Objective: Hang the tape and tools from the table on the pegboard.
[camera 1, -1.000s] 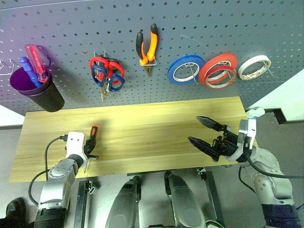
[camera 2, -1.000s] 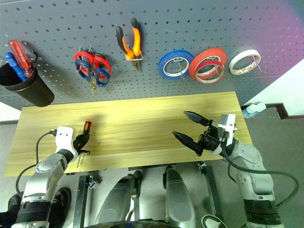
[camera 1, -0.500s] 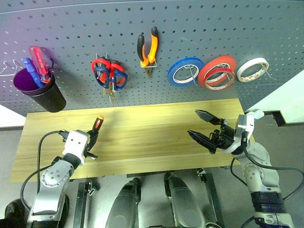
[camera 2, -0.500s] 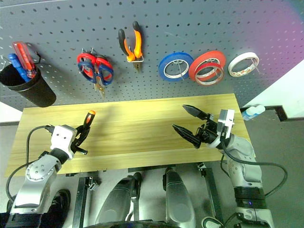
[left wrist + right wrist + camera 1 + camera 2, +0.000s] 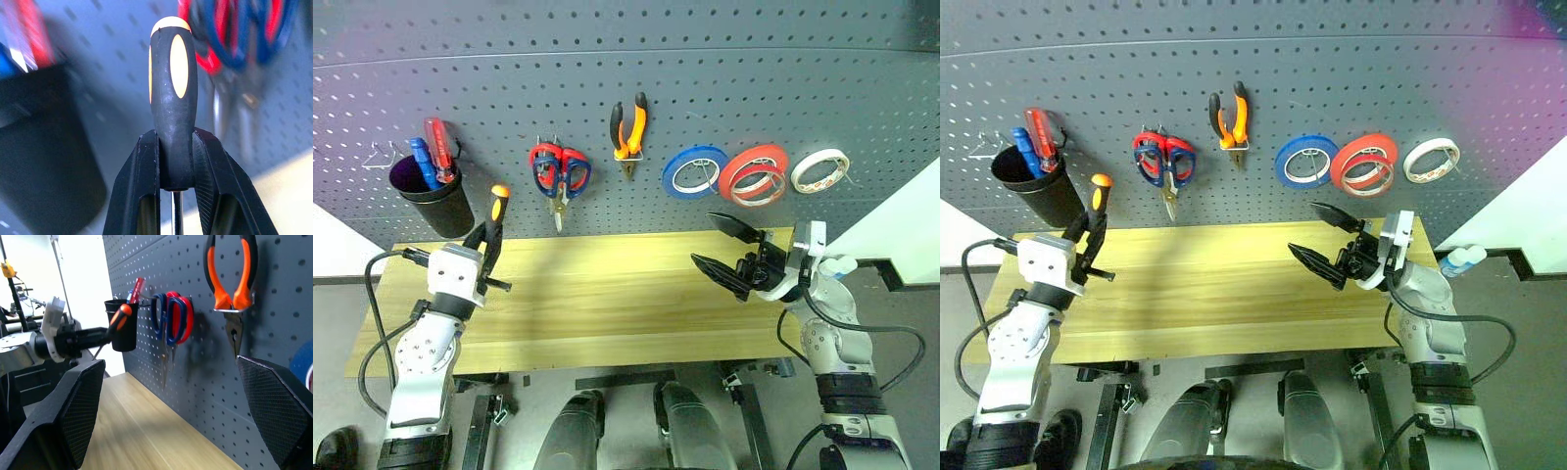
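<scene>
My left gripper (image 5: 488, 242) is shut on the slim screwdriver (image 5: 495, 208) by the lower part of its orange-and-black handle (image 5: 173, 93). It holds it handle-up in front of the pegboard (image 5: 724, 88), right beside the black cup (image 5: 438, 199). Both fingers (image 5: 141, 191) clamp the handle's base. My right gripper (image 5: 724, 250) is open and empty above the table's (image 5: 607, 294) right part, below the tape rolls. The thin reddish-orange tape (image 5: 761, 185), the orange-handled pliers (image 5: 628, 129) and the dark-handled scissors (image 5: 570, 174) hang on the pegboard.
The black cup holds a red and a blue screwdriver (image 5: 429, 159). Red-handled scissors (image 5: 546, 166) share the hook with the dark pair. Blue (image 5: 693, 171), thick red (image 5: 751, 164) and white (image 5: 820, 169) rolls hang in a row. A white bottle (image 5: 840, 264) stands off the table's right end.
My left gripper has lifted the screwdriver off the table and tipped its handle upward, up beside the cup. The right gripper edged slightly forward. The camera has tilted up.
</scene>
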{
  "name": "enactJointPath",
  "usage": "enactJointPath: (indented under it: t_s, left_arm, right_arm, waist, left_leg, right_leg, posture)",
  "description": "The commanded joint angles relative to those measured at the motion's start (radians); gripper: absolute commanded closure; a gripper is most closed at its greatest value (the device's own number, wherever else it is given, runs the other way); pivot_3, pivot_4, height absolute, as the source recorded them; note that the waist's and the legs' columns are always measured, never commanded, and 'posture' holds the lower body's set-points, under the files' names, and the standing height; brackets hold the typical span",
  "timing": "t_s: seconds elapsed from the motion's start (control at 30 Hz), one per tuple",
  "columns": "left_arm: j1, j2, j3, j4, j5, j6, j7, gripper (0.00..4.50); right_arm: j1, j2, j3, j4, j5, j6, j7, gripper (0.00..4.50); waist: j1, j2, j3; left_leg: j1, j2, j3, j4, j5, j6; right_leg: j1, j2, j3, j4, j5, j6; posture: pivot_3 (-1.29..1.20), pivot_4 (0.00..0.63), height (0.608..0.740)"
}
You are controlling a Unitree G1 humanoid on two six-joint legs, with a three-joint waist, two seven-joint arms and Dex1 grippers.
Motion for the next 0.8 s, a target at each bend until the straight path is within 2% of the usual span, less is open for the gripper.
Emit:
enactJointPath:
  t_s: [0.03, 0.17, 0.3, 0.47, 0.8]
  left_arm:
    - [-0.012, 0.007, 0.038, -0.042, 0.010, -0.042, 0.030, 3.96]
    - [-0.042, 0.016, 0.058, -0.071, -0.004, -0.025, 0.043, 3.96]
    - [-0.144, 0.055, 0.088, -0.055, -0.014, -0.010, 0.054, 3.96]
    - [-0.284, 0.106, 0.122, 0.001, -0.072, 0.018, 0.030, 3.96]
    - [-0.478, 0.176, 0.139, 0.159, -0.079, -0.011, 0.024, 3.96]
  right_arm:
    - [-0.021, 0.003, -0.016, 0.019, 0.004, -0.033, 0.022, 0.00]
    - [-0.036, 0.003, -0.025, 0.072, 0.004, -0.059, 0.048, 0.00]
    - [-0.052, 0.008, -0.024, 0.118, 0.001, -0.078, 0.064, 0.00]
    - [-0.069, 0.019, -0.023, 0.155, -0.005, -0.100, 0.083, 0.00]
    - [-0.026, 0.050, -0.040, 0.059, 0.090, -0.007, 0.070, 0.00]
  waist:
    - [0.001, 0.000, -0.012]
    - [0.002, 0.001, -0.035]
    - [0.013, 0.001, -0.054]
    - [0.024, 0.003, -0.073]
    - [0.022, 0.003, -0.087]
  left_leg:
    - [0.000, 0.000, 0.000, 0.000, 0.000, 0.000]
    - [0.001, 0.000, 0.000, 0.000, 0.000, 0.000]
    - [0.003, 0.000, 0.000, 0.001, 0.000, 0.000]
    - [0.015, 0.000, 0.000, 0.000, 0.000, -0.001]
    - [0.017, 0.001, 0.000, 0.000, 0.000, 0.000]
  right_leg:
    - [0.000, 0.000, 0.000, 0.000, 0.000, 0.000]
    - [0.001, 0.000, 0.000, 0.000, 0.000, 0.000]
    - [0.003, 0.001, 0.000, 0.001, 0.001, -0.001]
    - [0.014, 0.002, 0.000, 0.001, 0.001, -0.001]
    - [0.016, 0.002, 0.000, 0.001, 0.001, -0.001]
  posture:
    - [-0.03, 0.100, 0.740]
    - [-0.02, 0.073, 0.740]
    - [-0.02, 0.058, 0.740]
    - [-0.02, 0.049, 0.740]
    - [-0.05, 0.057, 0.740]
